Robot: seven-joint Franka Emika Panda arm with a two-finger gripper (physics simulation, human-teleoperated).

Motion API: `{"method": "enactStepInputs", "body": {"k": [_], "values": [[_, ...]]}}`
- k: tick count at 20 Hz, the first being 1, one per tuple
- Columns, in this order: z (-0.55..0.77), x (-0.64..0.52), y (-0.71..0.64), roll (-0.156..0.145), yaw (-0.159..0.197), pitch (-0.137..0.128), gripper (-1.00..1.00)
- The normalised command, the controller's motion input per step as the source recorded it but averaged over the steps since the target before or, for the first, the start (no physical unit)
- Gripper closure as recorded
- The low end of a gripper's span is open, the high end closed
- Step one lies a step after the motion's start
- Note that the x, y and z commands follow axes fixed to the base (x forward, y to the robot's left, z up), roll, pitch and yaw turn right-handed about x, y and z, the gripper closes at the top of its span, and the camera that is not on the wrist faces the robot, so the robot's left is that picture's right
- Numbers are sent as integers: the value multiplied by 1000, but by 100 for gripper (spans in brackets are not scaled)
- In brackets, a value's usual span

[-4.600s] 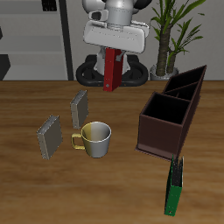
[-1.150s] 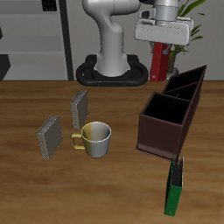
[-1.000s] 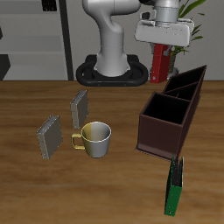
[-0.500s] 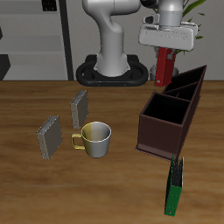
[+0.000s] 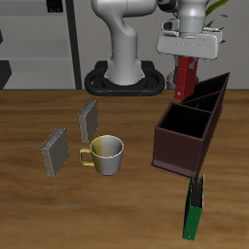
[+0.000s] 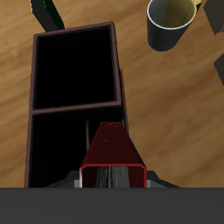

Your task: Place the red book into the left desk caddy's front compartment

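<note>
My gripper [image 5: 186,56] is shut on the red book [image 5: 185,77], which hangs upright in the air above the back part of the dark brown desk caddy [image 5: 171,141]. In the wrist view the red book [image 6: 111,157] points down over the caddy's divider, with the caddy's front compartment [image 6: 75,68] open and dark ahead of it. The caddy [image 6: 120,74] has several compartments in a row. The fingers themselves are mostly hidden by the book.
A grey mug [image 5: 106,155] stands near the table's middle, also seen in the wrist view [image 6: 173,19]. Two grey books [image 5: 54,152] [image 5: 88,121] stand beside it. A green book [image 5: 195,206] stands near the front edge, before the caddy. A plant [image 5: 195,34] stands behind.
The gripper has carried the red book sideways from the robot's base to over the caddy, and in the last second it has moved a little farther and slightly lower.
</note>
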Motion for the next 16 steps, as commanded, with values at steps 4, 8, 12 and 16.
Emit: {"method": "enactStepInputs", "body": {"k": [4, 8, 12, 16], "values": [[-220, 172, 59, 18, 8, 56, 100], [-206, 69, 66, 19, 27, 32, 100], [-84, 23, 26, 12, 0, 21, 100], [-182, 102, 95, 15, 14, 21, 100]]}}
